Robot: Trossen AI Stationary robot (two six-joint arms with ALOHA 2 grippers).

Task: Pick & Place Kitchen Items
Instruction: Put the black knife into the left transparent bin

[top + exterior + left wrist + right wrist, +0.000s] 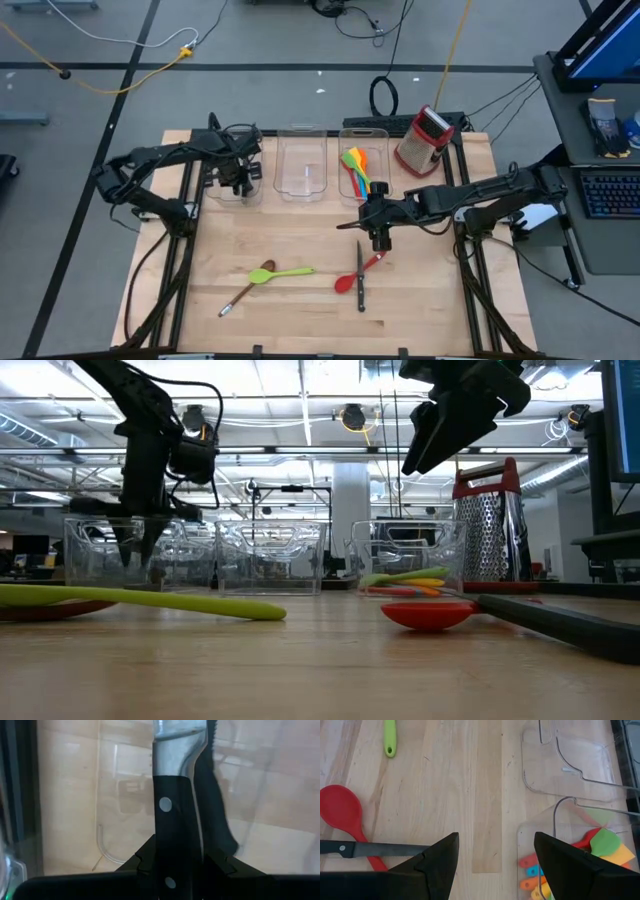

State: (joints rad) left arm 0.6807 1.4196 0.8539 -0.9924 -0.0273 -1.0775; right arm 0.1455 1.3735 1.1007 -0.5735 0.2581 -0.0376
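Along the worktop's (300,310) near edge lie four loose items: a brown-handled spoon (243,291), a green spoon (282,273), a red spoon (352,278) and a black-handled knife (360,288) crossing it. Open board surrounds them, so approach room appears ample. Above the red spoon hangs the right gripper (495,857), fingers spread and empty, apparently set for the next pick. Toward the far edge stand three clear bins; the right bin (362,166) holds coloured utensils (357,165). Over the left bin (235,172), the left gripper (238,175) pinches a second knife (177,815) by its handle, seemingly for release; bin walls crowd it.
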